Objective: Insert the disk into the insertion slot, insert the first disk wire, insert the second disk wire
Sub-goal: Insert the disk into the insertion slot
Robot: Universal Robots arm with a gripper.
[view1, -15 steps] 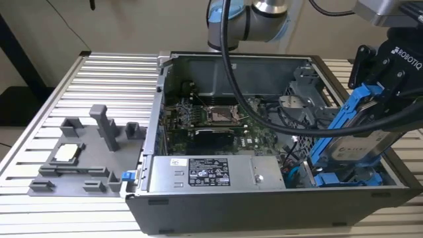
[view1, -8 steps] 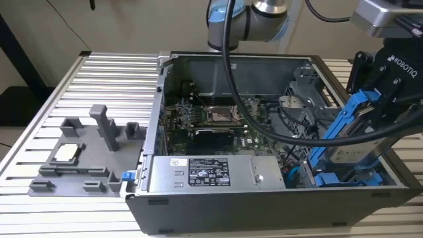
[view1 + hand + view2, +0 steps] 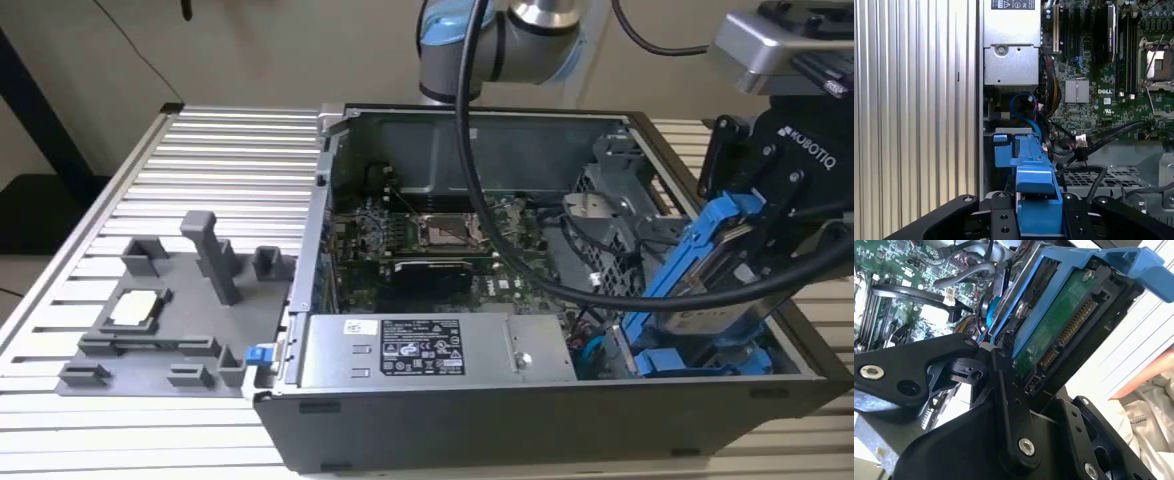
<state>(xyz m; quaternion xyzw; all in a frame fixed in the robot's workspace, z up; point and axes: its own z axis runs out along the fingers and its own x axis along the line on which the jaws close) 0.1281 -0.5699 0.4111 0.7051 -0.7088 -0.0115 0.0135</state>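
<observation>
End effector [image 3: 758, 240], angled downward, clamps the steeply tilted disk [image 3: 703, 262].

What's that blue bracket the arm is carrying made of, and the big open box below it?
The blue frame round the disk in the gripper looks like moulded plastic: even bright colour, soft sheen, chunky tabs. The computer case seems sheet metal, matte grey: thin, flat, folded walls.
</observation>
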